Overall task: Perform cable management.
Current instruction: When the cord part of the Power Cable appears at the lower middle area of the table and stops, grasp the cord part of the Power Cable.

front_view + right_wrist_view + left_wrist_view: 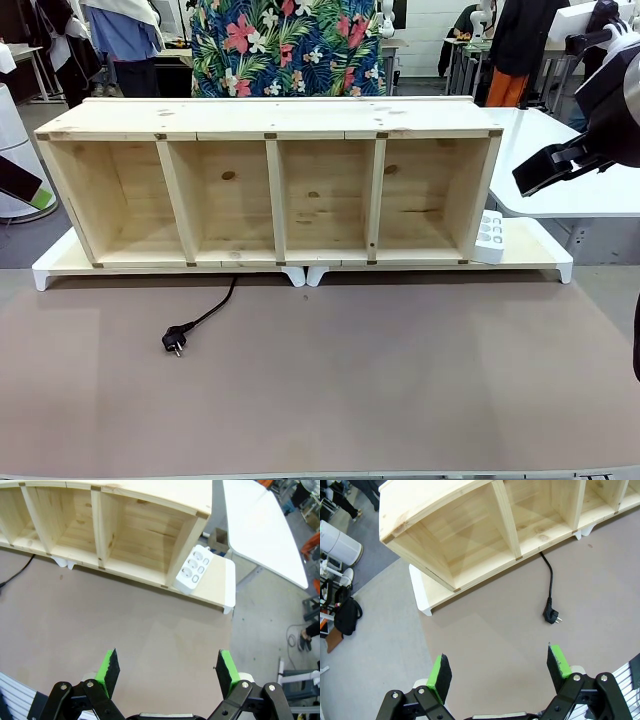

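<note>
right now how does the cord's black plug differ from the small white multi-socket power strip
The black plug is small and dark; the white power strip is bigger and blocky. The plug lies on the brown tabletop; the strip sits against the wooden shelf's right end, on a pale board. Neither is gripped.

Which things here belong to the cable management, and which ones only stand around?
For the job:
black cable
plug
white power strip

Only standing around:
wooden shelf
white side table
</note>
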Tool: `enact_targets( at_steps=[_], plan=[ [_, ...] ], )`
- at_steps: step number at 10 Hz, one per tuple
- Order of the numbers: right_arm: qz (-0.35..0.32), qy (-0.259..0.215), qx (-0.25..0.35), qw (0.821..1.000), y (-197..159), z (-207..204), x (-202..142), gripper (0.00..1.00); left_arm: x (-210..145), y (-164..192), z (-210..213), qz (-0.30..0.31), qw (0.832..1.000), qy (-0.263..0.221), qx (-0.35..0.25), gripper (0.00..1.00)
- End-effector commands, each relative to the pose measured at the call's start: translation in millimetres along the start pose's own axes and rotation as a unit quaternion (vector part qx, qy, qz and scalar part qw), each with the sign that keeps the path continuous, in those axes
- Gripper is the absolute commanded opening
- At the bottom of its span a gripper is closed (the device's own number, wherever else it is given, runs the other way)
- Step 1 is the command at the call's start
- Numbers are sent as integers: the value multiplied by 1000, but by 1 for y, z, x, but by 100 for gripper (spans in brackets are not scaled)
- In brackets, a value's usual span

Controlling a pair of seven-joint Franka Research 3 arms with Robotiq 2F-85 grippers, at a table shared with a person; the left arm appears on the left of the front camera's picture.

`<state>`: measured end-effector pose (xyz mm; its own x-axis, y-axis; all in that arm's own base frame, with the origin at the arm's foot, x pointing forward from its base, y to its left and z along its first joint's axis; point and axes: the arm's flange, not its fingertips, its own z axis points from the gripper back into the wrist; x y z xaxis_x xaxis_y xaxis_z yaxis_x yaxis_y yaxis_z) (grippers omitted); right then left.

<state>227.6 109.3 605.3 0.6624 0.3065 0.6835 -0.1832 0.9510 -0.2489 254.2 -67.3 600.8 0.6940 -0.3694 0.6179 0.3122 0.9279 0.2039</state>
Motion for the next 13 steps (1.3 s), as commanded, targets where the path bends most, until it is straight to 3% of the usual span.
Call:
enact_targets(
  at_steps=[1, 9, 13],
  plan=[
    [-2, 1, -1, 1000, -1, -1, 0, 100, 1, 0, 1, -6, 1000, -4, 0, 100],
    [0, 0, 0, 1000, 0, 0, 0, 100, 1, 0, 1, -6, 1000, -4, 0, 100],
    [55, 19, 15, 998, 40, -9, 41, 100, 1, 0, 1, -6, 1000, -4, 0, 100]
  ],
)
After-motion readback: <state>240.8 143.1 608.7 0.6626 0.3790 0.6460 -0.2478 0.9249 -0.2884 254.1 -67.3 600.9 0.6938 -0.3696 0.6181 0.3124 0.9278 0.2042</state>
